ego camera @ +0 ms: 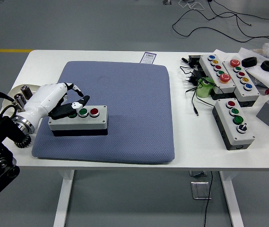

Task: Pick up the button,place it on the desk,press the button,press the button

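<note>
A grey button box (91, 121) lies on the blue mat (129, 99), left of its centre, with a red button (94, 112) and a green button (83, 112) showing on top. My left hand (71, 101), white with black fingers, is held well above the box's left end. Its fingers are curled, and the black thumb (75, 106) hovers above the box, hiding the left-hand buttons. It grasps nothing. The right hand is out of the picture.
Three more button boxes (233, 124) (218, 72) (241, 79) stand at the right, beside tangled cables (192, 75) and a green object (203, 89). A dark gear (21, 141) and a plate with a metal part (24, 91) sit left of the mat.
</note>
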### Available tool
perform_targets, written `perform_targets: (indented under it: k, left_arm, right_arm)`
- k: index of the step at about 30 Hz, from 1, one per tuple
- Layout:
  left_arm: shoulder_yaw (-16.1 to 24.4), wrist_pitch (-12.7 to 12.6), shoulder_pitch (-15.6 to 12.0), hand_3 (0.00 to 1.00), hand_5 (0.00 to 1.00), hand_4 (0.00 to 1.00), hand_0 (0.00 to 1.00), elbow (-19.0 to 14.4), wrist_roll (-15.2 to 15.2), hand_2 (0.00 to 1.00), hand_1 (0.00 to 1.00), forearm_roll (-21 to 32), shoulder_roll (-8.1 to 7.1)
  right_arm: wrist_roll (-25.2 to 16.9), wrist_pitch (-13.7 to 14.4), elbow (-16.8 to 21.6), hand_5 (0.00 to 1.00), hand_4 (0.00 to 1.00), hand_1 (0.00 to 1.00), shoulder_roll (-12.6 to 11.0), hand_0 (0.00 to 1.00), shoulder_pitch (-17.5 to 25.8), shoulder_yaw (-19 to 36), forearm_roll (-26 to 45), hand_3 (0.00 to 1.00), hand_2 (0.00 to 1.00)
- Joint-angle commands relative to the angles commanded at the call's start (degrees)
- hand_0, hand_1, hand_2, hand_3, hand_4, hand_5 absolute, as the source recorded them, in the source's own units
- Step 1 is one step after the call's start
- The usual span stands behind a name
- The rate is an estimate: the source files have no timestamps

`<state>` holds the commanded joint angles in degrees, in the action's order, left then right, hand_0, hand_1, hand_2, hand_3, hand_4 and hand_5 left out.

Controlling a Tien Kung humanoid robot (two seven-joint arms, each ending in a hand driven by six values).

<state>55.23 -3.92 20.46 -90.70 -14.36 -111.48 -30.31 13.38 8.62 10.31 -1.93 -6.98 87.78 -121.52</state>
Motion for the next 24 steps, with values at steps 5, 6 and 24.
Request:
perform_targets:
  k: [5, 6, 24]
  left_arm:
    - [-0.63, 1.13, 0.01, 0.651, 0.913, 0.663, 0.002, 0.12, -0.47, 0.002, 0.002, -0.68, 0.2]
    - [-0.77, 1.31, 0.05, 0.651, 0.913, 0.663, 0.002, 0.08, -0.54, 0.002, 0.002, -0.69, 0.19]
    - [-2.34, 4.97, 0.56, 0.652, 0.857, 0.663, 0.002, 2.83, -2.27, 0.002, 0.002, -0.67, 0.92]
  right_arm:
    - [0.0, -0.01, 0.0, 0.173, 0.31, 0.658, 0.02, 0.673, -0.07, 0.03, -0.11, 0.624, 0.674]
    - [-0.01, -0.01, 0.0, 0.173, 0.31, 0.658, 0.0, 0.673, -0.07, -0.03, -0.03, 0.624, 0.674]
    - [-0.04, 0.03, 0.0, 0.173, 0.31, 0.658, -0.07, 0.673, -0.36, -0.78, 0.53, 0.624, 0.674]
